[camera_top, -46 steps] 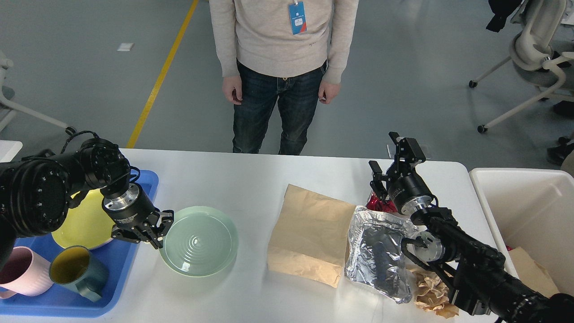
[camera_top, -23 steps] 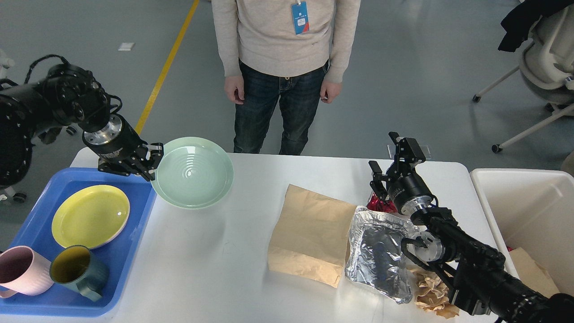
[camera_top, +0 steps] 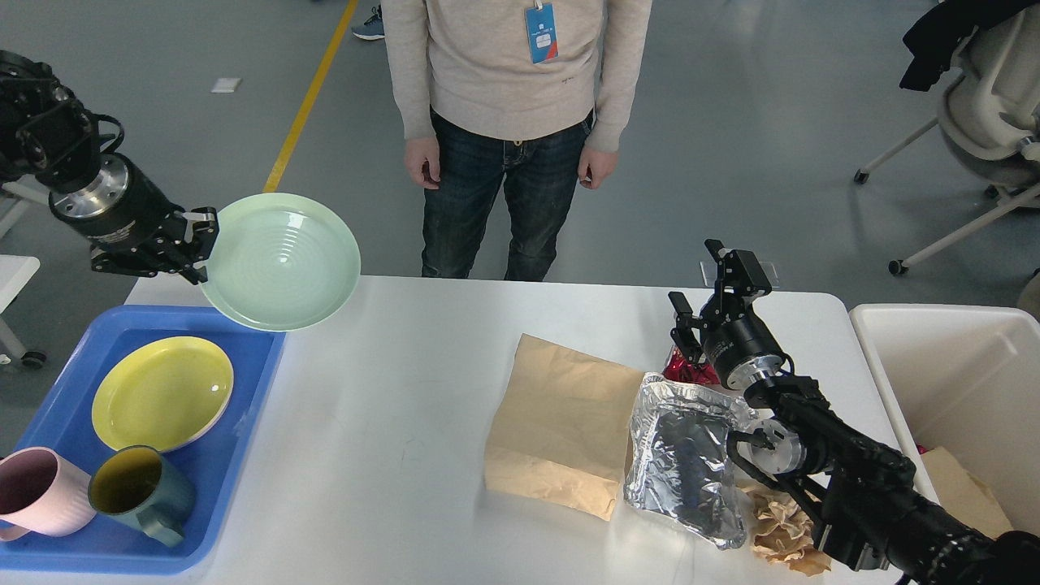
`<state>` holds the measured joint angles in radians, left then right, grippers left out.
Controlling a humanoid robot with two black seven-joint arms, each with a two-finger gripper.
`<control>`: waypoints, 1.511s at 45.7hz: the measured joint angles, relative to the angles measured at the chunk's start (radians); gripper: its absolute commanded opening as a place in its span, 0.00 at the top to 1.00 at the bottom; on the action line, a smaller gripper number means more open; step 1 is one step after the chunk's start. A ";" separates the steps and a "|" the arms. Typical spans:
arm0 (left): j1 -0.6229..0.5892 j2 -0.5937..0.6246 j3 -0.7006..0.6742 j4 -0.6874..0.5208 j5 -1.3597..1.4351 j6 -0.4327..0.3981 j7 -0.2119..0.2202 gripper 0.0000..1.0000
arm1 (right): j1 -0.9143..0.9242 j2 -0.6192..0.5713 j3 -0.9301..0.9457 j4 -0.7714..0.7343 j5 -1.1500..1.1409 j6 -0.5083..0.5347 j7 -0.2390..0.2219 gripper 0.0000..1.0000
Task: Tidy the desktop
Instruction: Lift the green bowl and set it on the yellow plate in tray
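The white desktop (camera_top: pixel 390 455) fills the lower view. My left gripper (camera_top: pixel 201 246) is shut on the left rim of a pale green plate (camera_top: pixel 280 262) and holds it in the air above the desktop's far left corner, over the blue tray's (camera_top: pixel 57 406) far right edge. My right gripper (camera_top: pixel 705 286) is open and empty, raised above the desktop at the right. Below it lie a brown paper bag (camera_top: pixel 561 422), a silver foil bag (camera_top: pixel 686 459), a red wrapper (camera_top: pixel 684 370) and crumpled brown paper (camera_top: pixel 784 532).
The blue tray holds a yellow plate (camera_top: pixel 162 392), a pink mug (camera_top: pixel 32 493) and a dark green mug (camera_top: pixel 138 491). A white bin (camera_top: pixel 959 382) with brown paper in it stands at the right. A person (camera_top: pixel 512 122) stands behind the desk's far edge.
My left gripper has lifted the green plate off the desktop and carried it up and to the far left. The right arm has not moved.
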<state>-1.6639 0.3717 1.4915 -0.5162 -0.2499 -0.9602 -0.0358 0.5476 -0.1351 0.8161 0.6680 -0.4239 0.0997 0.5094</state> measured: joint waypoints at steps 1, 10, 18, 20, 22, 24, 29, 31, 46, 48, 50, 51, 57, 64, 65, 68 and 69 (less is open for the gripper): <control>0.019 0.008 0.000 0.021 -0.001 0.000 -0.002 1.00 | 0.000 0.000 0.000 0.000 0.000 0.000 0.000 0.00; 0.209 0.067 0.001 0.231 -0.005 0.000 -0.047 1.00 | 0.000 0.000 0.000 0.000 0.000 0.000 0.000 0.00; 0.320 0.101 0.000 0.335 -0.005 0.000 -0.056 1.00 | 0.000 0.000 0.000 0.000 0.000 0.000 0.000 0.00; 0.351 0.108 -0.002 0.369 -0.005 0.000 -0.056 1.00 | 0.000 0.000 0.000 0.000 0.000 0.000 0.000 0.00; 0.378 0.117 -0.004 0.401 -0.005 0.000 -0.056 1.00 | 0.000 0.000 0.000 0.000 0.000 0.000 0.000 0.00; 0.408 0.127 -0.008 0.435 -0.005 0.000 -0.056 1.00 | 0.000 0.000 0.000 0.000 0.000 0.000 0.000 0.00; 0.480 0.145 -0.014 0.503 -0.005 0.000 -0.056 1.00 | 0.000 0.000 0.000 0.000 0.000 0.000 0.000 0.00; 0.511 0.148 -0.015 0.530 -0.005 0.000 -0.056 1.00 | 0.000 0.000 0.000 0.000 0.000 0.000 0.000 0.00; 0.650 0.150 -0.055 0.641 -0.005 0.000 -0.052 1.00 | 0.000 0.000 0.000 0.000 0.001 0.000 0.000 0.00; 0.661 0.148 -0.058 0.643 -0.005 0.000 -0.052 1.00 | 0.000 0.000 0.000 0.000 0.001 0.000 0.000 0.00; 0.667 0.144 -0.060 0.644 -0.005 0.000 -0.052 1.00 | 0.000 0.000 0.000 0.000 0.001 0.000 0.000 0.00; 0.670 0.142 -0.061 0.644 -0.005 0.000 -0.052 1.00 | 0.000 0.000 0.000 0.000 0.001 0.000 0.000 0.00; 0.691 0.134 -0.079 0.645 -0.005 0.000 -0.052 1.00 | 0.000 0.000 0.000 0.000 0.001 0.000 0.000 0.00; 0.715 0.132 -0.097 0.650 -0.005 0.000 -0.051 1.00 | 0.000 0.000 0.000 0.000 0.001 0.000 0.000 0.00; 0.716 0.132 -0.098 0.651 -0.005 0.000 -0.051 1.00 | 0.000 0.000 0.000 0.000 0.001 0.000 0.000 0.00; 0.721 0.132 -0.099 0.651 -0.005 0.000 -0.051 1.00 | 0.000 0.000 0.000 0.001 0.001 0.000 0.000 0.00; 0.722 0.131 -0.099 0.651 -0.005 0.000 -0.051 0.99 | 0.000 0.000 0.000 0.001 0.001 0.000 0.000 0.00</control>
<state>-0.9421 0.5032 1.3920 0.1350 -0.2546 -0.9599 -0.0873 0.5476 -0.1354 0.8161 0.6686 -0.4234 0.0997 0.5094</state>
